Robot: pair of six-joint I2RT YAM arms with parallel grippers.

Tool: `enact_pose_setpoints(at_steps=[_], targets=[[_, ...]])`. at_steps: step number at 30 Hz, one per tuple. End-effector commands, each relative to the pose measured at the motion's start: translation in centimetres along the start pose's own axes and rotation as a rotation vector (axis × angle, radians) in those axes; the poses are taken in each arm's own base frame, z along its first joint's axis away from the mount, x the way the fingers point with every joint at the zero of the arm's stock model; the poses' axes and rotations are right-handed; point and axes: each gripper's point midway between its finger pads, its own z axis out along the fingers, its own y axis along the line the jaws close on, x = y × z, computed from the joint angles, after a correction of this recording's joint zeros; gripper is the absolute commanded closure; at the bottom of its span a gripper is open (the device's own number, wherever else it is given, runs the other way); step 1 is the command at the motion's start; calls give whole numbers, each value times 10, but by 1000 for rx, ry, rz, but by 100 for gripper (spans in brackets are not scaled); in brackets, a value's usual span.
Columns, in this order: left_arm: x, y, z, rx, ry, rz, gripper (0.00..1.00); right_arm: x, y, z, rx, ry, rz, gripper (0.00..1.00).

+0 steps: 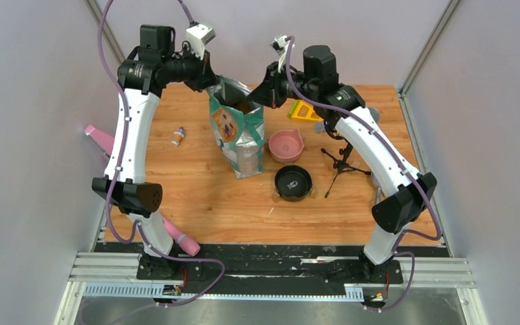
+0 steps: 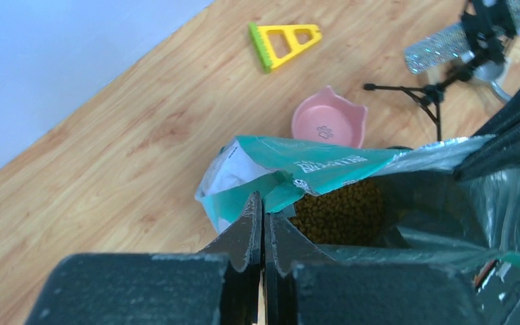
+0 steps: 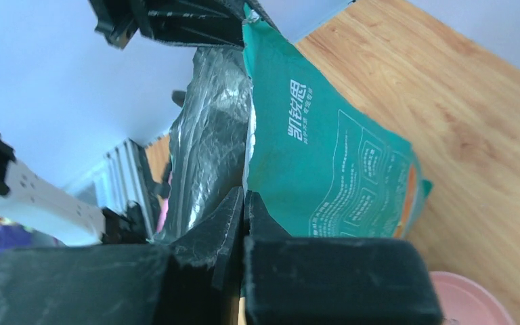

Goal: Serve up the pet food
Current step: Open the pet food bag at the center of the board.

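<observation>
The left claw [image 2: 263,203] is pinched fully together on the teal flap at the mouth of the bag [image 2: 298,169]. The right claw [image 3: 244,198] is closed just as tight, its tips nipping the opposite rim where silver lining meets printed skin, so the two hold the mouth spread between them. Just beyond and below the left claw's tips, down inside the foil, lies the pet food [image 2: 342,213], a loose brown heap of pellets (only its top shows, so its depth cannot be told). I judge the pellets dry, hard and free-running. A claw could not pinch them usefully, and they would pour fast and scatter, so they are best moved through their container. The bag looks like thin, crinkly, floppy film that will buckle and may slip, so the rim corners are the sensible hold, with support lower down for tipping. It stands upright on the counter [image 1: 196,193], with the pink bowl [image 1: 286,145] just beside it on the right arm's side and the black bowl [image 1: 292,183] near that.
</observation>
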Motion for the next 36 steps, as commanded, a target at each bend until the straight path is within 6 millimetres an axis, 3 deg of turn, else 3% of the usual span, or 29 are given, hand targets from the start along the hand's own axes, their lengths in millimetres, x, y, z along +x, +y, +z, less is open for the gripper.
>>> enact_pose_setpoints(at_steps=[1, 2, 4, 5, 8, 10, 13, 16, 21, 26, 31, 36], targets=[[-90, 79, -64, -429, -310, 78, 94, -84, 51, -23, -143, -249, 113, 100], [-88, 84, -66, -460, -305, 42, 89, -85, 51, -20, -141, -261, 132, 100], [-80, 86, -67, -483, -283, -24, 66, -91, 41, -17, -89, -301, 163, 100], [-73, 84, -67, -480, -263, -51, 48, -93, 33, -16, -51, -322, 177, 100], [-61, 70, -69, -446, -221, -98, 12, -97, 10, -14, 56, -391, 205, 100], [-48, 63, -74, -453, -186, -158, 2, -94, 6, -11, 58, -406, 221, 100], [-39, 53, -80, -461, -167, -255, 0, -87, 11, -5, 13, -397, 227, 100], [-39, 29, -78, -436, -182, -346, 0, -80, 19, 3, -13, -380, 195, 100], [-44, 2, -55, -408, -214, -483, 0, -71, 27, 14, -30, -355, 160, 100], [-14, 9, -31, -535, -135, -576, 0, -75, 21, 19, 6, -404, 123, 100], [6, -4, -4, -635, -41, -537, 0, -71, 18, 23, 58, -407, 66, 100], [12, -5, 10, -690, -7, -508, 1, -68, 18, 20, 98, -412, 15, 100]])
